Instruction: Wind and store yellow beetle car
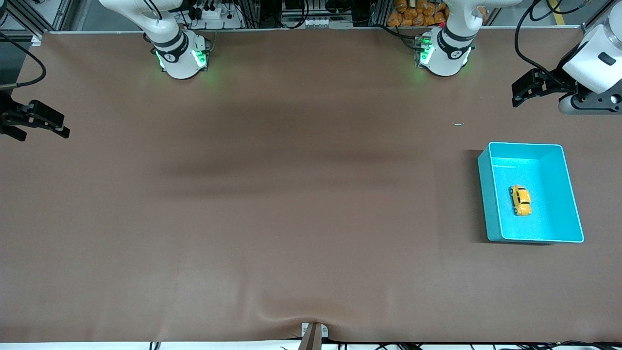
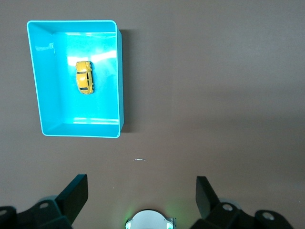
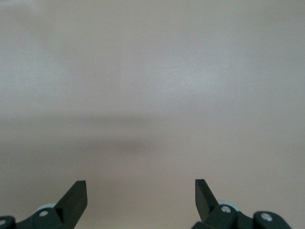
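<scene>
Yellow beetle car (image 1: 520, 200) in turquoise bin (image 1: 487, 194), dark windows; both grippers wide apart

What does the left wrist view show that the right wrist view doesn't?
Only the left wrist view shows the turquoise bin with the yellow beetle car lying inside it, untouched. Only the right wrist view shows the right claw, open and empty. Both share bare brown table; the left claw is likewise open and empty.
</scene>
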